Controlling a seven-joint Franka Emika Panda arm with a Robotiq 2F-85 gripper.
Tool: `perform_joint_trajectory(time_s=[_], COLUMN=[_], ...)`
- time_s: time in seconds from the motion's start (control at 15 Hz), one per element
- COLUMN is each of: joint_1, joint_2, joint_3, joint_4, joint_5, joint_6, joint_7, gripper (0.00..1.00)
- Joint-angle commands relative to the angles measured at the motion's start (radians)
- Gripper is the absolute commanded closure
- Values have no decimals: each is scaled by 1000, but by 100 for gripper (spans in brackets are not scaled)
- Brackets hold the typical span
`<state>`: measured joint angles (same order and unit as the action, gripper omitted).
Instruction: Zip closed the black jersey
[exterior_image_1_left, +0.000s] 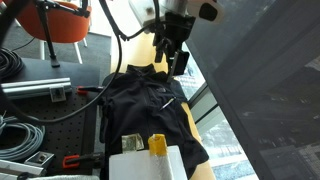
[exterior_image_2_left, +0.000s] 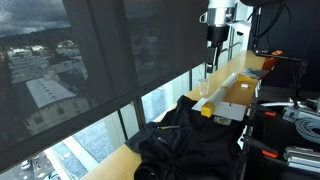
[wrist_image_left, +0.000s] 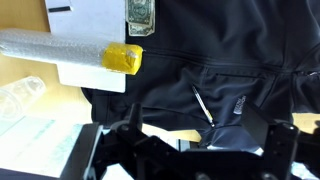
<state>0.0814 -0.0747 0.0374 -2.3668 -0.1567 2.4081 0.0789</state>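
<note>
Tool (exterior_image_1_left: 173, 62) hangs above the counter (exterior_image_2_left: 238, 85), jaws spread wide, nothing in them. Right beneath it lies the black jersey (exterior_image_1_left: 150, 105), rumpled across the counter, with a white-and-silver pen just under the fingers (wrist_image_left: 282, 140). Beyond the jersey, the yellow end of a bubble-wrapped roll sits on a flat white board (wrist_image_left: 92, 25)

Grey daylight through the shaded windows (exterior_image_2_left: 90, 60); views soft, the black jersey (exterior_image_1_left: 150, 105) losing detail in shadow
</note>
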Motion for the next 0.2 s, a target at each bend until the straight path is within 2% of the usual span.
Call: perform_joint_trajectory(time_s=[0.0, 0.13], joint_1=[-11, -11], joint_2=[-2, -2], joint_3=[11, 11], joint_4=[0, -1], joint_5=[2, 2], joint_6=[-3, -3], joint_7=[-2, -2], gripper=[0, 0])
